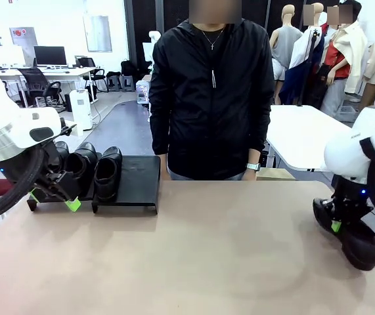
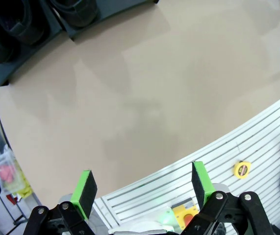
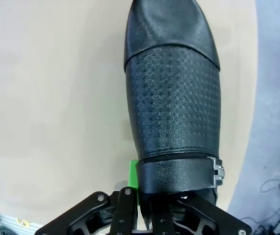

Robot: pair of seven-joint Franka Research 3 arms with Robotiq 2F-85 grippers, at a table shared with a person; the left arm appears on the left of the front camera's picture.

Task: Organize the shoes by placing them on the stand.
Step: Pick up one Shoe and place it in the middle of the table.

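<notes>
I'm seeing the R gripper (image 3: pixel 140 196) clamping the rim of a shoe (image 3: pixel 171 98) at the table's (image 1: pixel 207 249) right edge. L gripper (image 2: pixel 142 188) hanging wide open, near the stand (image 1: pixel 138 180) w/ three shoes (image 1: pixel 107 172) at the table's far left.

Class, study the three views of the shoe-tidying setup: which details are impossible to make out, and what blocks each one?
- Front view: the leftmost shoes on the stand are partly covered by the left gripper, so their count is unclear.
- Right wrist view: the right gripper is shut on the shoe; the shoe's strapped upper hides one pad.
- Left wrist view: the stand's shoes are cut off by the top edge.
</notes>
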